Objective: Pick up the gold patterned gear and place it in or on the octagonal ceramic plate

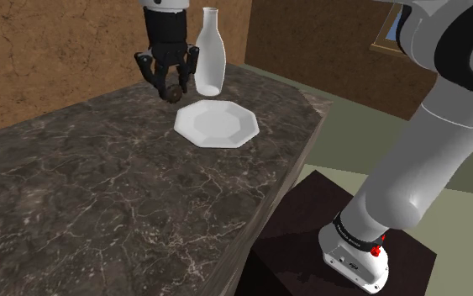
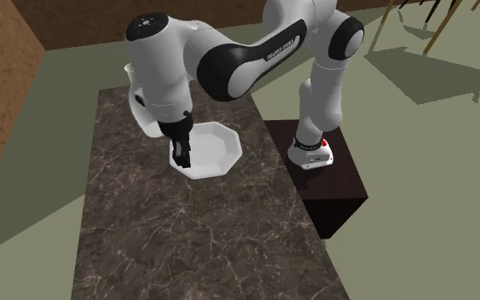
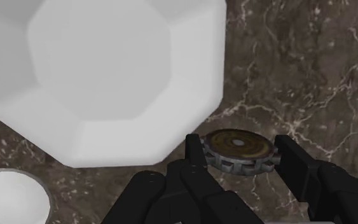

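My black gripper [image 3: 240,153] is shut on a small round gear [image 3: 238,147] with a dull gold face and a dark toothed rim; a finger presses on each side of it. The gear hangs low over the dark marble countertop, just beside the rim of the white octagonal plate [image 3: 107,70]. In the shoulder view the gripper [image 1: 174,87] points down with the gear [image 1: 176,95] at its tips, to the left of the plate [image 1: 218,123]. In the second exterior view the gripper [image 2: 182,158] stands at the plate's [image 2: 216,147] left edge.
A tall white bottle [image 1: 211,52] stands upright just behind the plate, close to the gripper; its open mouth [image 3: 9,198] also appears in the wrist view. The marble counter [image 1: 100,193] stretches toward the camera. The dark stand [image 2: 336,192] lies past the counter's edge.
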Robot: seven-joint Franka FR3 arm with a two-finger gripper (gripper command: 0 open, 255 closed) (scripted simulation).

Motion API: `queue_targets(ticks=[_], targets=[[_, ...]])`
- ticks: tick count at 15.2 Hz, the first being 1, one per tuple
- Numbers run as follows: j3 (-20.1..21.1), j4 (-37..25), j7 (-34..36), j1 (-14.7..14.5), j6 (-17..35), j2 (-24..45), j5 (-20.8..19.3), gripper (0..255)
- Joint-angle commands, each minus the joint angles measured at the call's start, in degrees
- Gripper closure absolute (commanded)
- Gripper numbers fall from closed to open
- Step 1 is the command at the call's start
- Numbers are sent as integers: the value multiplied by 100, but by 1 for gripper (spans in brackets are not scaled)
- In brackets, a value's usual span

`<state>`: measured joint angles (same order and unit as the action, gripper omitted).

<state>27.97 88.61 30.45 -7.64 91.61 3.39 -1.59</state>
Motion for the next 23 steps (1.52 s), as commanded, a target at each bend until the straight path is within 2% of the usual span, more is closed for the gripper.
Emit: queue_targets(ticks=[1, 7, 23], targets=[[-132, 474, -324, 186, 79, -448, 215, 255], [-743, 1704, -1382, 557, 141, -1685, 636, 255], [-710, 2930, -1417, 511, 1286, -1767, 687, 255]])
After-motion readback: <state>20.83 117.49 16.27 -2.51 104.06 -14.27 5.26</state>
